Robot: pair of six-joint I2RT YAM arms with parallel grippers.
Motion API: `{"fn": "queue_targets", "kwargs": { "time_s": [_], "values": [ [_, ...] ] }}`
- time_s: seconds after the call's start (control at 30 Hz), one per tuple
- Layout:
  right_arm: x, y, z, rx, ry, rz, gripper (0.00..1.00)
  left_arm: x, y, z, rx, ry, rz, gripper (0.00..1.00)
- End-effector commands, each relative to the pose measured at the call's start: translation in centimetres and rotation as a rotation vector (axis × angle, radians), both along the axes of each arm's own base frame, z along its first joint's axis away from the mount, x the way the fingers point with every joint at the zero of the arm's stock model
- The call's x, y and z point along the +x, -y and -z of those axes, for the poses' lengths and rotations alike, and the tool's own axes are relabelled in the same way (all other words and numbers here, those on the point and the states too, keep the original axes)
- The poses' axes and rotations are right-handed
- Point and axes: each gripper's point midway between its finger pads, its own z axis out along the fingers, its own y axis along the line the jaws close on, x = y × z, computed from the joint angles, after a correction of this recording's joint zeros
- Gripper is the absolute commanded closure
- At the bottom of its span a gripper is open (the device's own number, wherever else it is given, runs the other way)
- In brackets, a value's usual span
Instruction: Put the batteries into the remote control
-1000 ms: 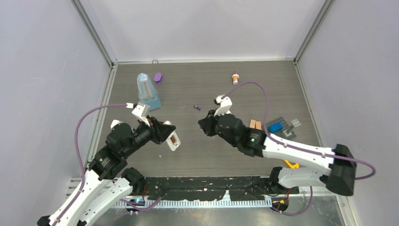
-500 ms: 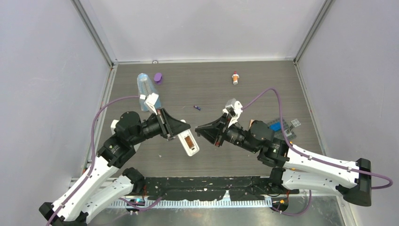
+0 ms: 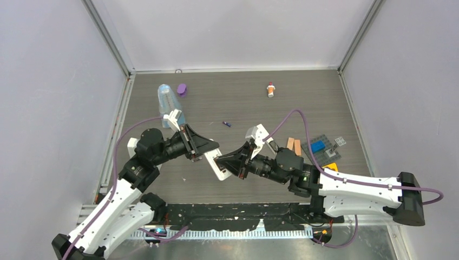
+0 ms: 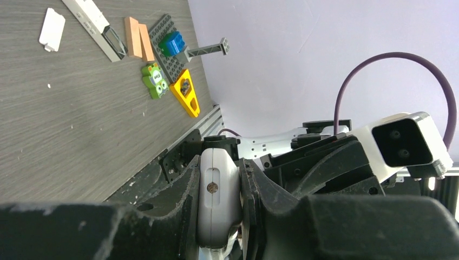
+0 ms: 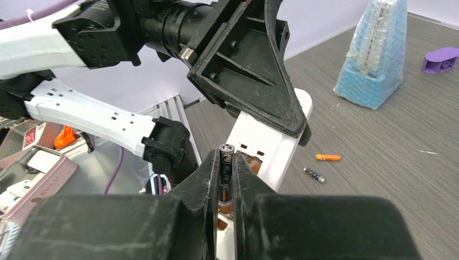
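My left gripper (image 3: 208, 154) is shut on the white remote control (image 3: 219, 165), which it holds in the air above the table's near middle. From the left wrist, the remote's rounded end (image 4: 218, 195) sits clamped between the two black fingers. My right gripper (image 5: 226, 154) is shut on a dark battery (image 5: 225, 173) with its silvery tip pointing away. The battery stands just in front of the remote's open back compartment (image 5: 254, 162). I cannot tell whether they touch. An orange battery (image 5: 328, 157) and a dark one (image 5: 314, 174) lie on the table beyond.
A bubble-wrapped blue object (image 3: 170, 105) and a purple cap (image 3: 182, 89) stand at the back left. A red-and-white little bottle (image 3: 270, 89) is at the back. Brick pieces (image 3: 319, 146), wooden blocks (image 3: 294, 144) and a small white cover (image 4: 52, 29) lie at the right.
The two arms have come together. My right gripper carried the dark battery left and nearer, up to the remote, which the left gripper brought right and now holds steady.
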Motion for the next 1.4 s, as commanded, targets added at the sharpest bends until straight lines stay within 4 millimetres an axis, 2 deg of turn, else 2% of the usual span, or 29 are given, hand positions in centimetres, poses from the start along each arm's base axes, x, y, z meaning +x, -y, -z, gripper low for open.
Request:
{"fn": "queue_targets", "kwargs": {
  "time_s": [0.0, 0.3, 0.63, 0.87, 1.07, 1.17, 1.37],
  "values": [
    [0.8, -0.3, -1.2, 0.043, 0.055, 0.040, 0.93, -0.9, -0.1, -2.3, -0.081, 0.048, 0.052, 1.00],
    [1.3, -0.8, 0.4, -0.009, 0.064, 0.058, 0.91, -1.4, -0.1, -1.7, -0.054, 0.038, 0.084, 1.00],
    [1.0, -1.0, 3.1, -0.114, 0.036, 0.036, 0.87, -1.0, -0.2, -1.8, -0.038, 0.042, 0.075, 1.00],
    [0.8, -0.9, 5.0, -0.158, -0.008, 0.029, 0.84, -0.4, -0.5, -1.1, -0.025, 0.028, 0.053, 1.00],
    [1.1, -1.0, 5.7, -0.166, -0.043, 0.050, 0.79, -0.3, -0.5, -0.8, -0.018, 0.023, 0.049, 1.00],
    [1.3, -1.3, 5.1, -0.164, -0.052, 0.058, 0.76, -0.1, -0.5, -0.1, -0.001, 0.020, 0.052, 1.00],
    [1.5, -1.6, 5.6, -0.177, -0.095, 0.075, 0.69, 0.3, -0.6, 2.8, 0.050, -0.025, 0.037, 1.00]
  ]
}}
